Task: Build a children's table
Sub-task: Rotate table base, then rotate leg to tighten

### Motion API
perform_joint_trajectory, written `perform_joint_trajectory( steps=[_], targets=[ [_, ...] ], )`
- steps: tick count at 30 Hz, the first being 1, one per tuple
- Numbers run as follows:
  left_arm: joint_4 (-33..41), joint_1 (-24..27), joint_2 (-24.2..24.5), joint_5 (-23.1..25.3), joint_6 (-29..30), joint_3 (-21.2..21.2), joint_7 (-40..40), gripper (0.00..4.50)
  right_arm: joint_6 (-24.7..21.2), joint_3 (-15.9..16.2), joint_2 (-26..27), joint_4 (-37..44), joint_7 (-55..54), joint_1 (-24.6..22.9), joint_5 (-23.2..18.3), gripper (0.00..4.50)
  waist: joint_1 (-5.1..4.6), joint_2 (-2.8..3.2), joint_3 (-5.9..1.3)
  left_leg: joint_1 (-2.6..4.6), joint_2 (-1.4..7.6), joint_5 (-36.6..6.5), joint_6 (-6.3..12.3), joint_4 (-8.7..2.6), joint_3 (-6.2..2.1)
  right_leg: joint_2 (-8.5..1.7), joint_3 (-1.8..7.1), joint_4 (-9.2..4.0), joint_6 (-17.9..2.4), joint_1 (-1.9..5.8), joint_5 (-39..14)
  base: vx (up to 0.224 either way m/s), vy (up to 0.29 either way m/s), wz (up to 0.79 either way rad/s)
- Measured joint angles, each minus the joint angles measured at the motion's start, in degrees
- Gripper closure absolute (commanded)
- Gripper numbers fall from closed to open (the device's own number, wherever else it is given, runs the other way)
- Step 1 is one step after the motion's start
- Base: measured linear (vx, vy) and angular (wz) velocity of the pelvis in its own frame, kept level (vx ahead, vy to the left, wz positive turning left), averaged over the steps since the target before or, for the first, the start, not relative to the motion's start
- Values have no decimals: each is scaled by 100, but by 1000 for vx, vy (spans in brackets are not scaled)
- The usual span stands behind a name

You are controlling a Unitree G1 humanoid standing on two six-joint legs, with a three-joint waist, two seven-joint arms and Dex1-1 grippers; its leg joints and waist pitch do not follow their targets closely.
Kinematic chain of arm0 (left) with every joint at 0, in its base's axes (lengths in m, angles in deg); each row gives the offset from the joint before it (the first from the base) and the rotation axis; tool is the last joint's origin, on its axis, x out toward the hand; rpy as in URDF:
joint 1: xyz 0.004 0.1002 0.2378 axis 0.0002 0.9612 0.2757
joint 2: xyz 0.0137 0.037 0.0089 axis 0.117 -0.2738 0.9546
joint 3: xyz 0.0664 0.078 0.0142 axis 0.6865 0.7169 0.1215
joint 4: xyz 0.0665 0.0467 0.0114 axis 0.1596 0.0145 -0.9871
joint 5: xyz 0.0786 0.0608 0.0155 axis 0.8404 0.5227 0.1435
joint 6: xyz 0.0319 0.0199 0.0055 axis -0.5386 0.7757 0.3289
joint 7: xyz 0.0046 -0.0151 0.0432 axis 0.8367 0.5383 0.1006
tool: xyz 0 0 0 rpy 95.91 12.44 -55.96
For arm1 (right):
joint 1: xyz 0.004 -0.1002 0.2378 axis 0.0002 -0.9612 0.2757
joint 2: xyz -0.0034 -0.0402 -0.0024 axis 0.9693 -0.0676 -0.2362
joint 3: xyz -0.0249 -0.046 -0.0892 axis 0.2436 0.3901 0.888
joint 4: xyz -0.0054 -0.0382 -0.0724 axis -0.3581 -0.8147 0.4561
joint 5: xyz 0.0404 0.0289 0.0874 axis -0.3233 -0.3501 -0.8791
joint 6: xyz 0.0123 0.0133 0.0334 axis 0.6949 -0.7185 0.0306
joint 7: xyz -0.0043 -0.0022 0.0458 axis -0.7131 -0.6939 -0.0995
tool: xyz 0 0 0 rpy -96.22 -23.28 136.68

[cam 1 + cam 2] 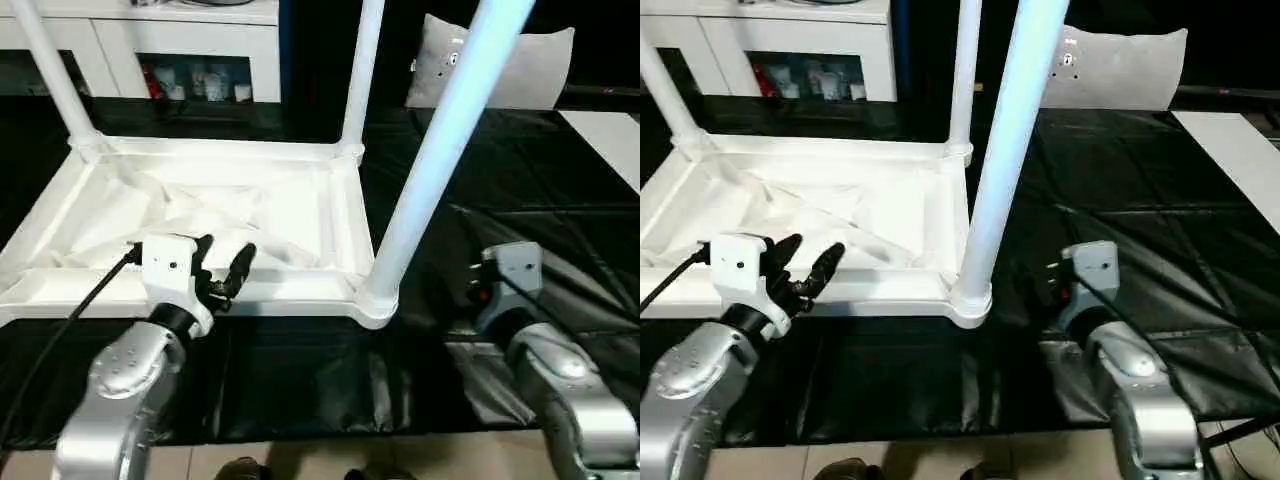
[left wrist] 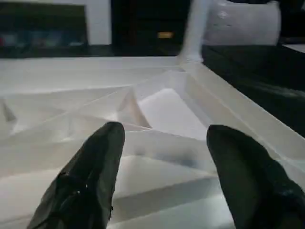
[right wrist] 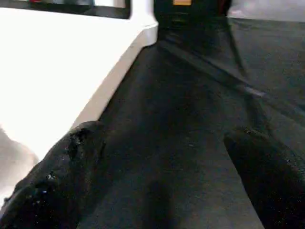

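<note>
Children's table (image 1: 300,215) lies upside down on a black mat (image 1: 520,200), ribbed underside up, three legs standing in corner sockets; nearest leg (image 1: 440,150) at the front right corner. Left gripper (image 1: 222,268) over the near rim, fingers (image 2: 90,176) spread apart, holding nothing. Right gripper (image 3: 162,181) low over the mat just beside the table's right edge, fingers wide apart, empty. White cabinet (image 1: 190,40) and a pillow (image 1: 490,65) behind.

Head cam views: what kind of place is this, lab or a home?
Likely a staged living-room setup indoors, not certain. A white cabinet with dark glass compartments lines the back, a pillow lies behind, and the upturned table rests on a black floor mat, with bare floor at the near edge.
</note>
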Motion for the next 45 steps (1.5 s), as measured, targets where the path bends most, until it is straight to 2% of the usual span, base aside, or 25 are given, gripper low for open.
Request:
perform_joint_trajectory(
  steps=[6,8,13,17,19,23,25,26,30,32,35,38,41,45],
  targets=[
    [-641,-400,598,-3,-136,150,859,68,393,52,-522,-107,649,92,32,0,7,1,-1,-5,21,50,32,0,39,-3,2,-2,-1,-11,30,0,0,0],
    [-1026,-684,908,7,-195,375,1270,55,396,61,-652,-193,861,202,-7,0,13,5,-3,-9,23,51,34,0,47,-5,3,-3,-31,-18,51,0,0,0],
    [-1757,-1437,1197,5,-257,804,2240,55,237,249,-1364,-201,1741,213,-199,0,49,26,-12,-35,35,57,50,-2,58,-5,-4,-21,-26,-28,48,0,0,0],
    [-2010,-1685,1284,9,-388,1046,2756,55,359,313,-1432,-185,2043,203,-212,0,20,32,-16,-66,44,74,94,-3,74,-4,-5,-20,-27,-62,48,0,0,0],
    [-2384,-1940,1367,55,-593,1260,3095,55,417,303,-1454,-231,2120,224,-219,0,40,31,-17,-62,47,80,98,-3,75,-4,-8,-13,-27,-62,49,0,0,0],
    [-3108,-2577,1497,250,-1001,1605,3770,92,502,310,-1552,-345,2260,298,-244,0,101,31,-17,-51,56,87,89,-3,95,-7,-8,-6,-41,-56,57,0,0,0],
    [-3227,-2698,1527,283,-1099,1702,4001,101,509,331,-1572,-350,2325,313,-269,0,118,33,-19,-49,57,87,88,-3,107,-11,-5,-5,-45,-56,60,0,0,0],
    [-3274,-2745,1534,291,-1119,1766,4128,127,510,349,-1574,-351,2351,312,-271,0,118,33,-19,-50,57,87,88,-3,113,-13,-4,-5,-46,-58,61,0,0,0],
    [-3689,-3067,1455,340,-1244,2013,4547,140,516,368,-1684,-310,2584,220,-320,0,168,36,-21,-52,61,88,90,-3,129,-19,-4,-1,-47,-59,61,0,0,0],
    [-3842,-3204,1393,354,-1352,2111,4726,172,516,391,-1772,-255,2757,180,-417,0,193,40,-24,-51,77,103,116,-2,160,-22,-5,-2,-47,-59,61,0,0,0],
    [-3974,-3309,1308,359,-1466,2208,4871,183,516,392,-1826,-221,2876,150,-472,0,199,42,-25,-50,85,105,118,-2,175,-25,-6,-2,-47,-59,61,0,0,0],
    [-4120,-3340,1253,379,-1541,2253,4966,217,516,390,-1875,-212,2958,41,-492,0,204,47,-29,-50,93,105,118,-2,186,-26,-7,-1,-47,-60,61,0,0,0],
    [-4596,-3618,1043,598,-1745,2484,5057,231,516,374,-1941,-232,3118,20,-581,0,219,41,-32,-48,111,113,124,-2,214,-27,-9,0,-48,-59,63,0,0,0],
    [-4798,-3704,1030,802,-1879,2658,5090,263,515,369,-2048,-205,3350,-124,-729,0,246,40,-36,-49,117,113,126,-2,226,-29,-8,0,-48,-63,64,0,0,0]
  ],
)
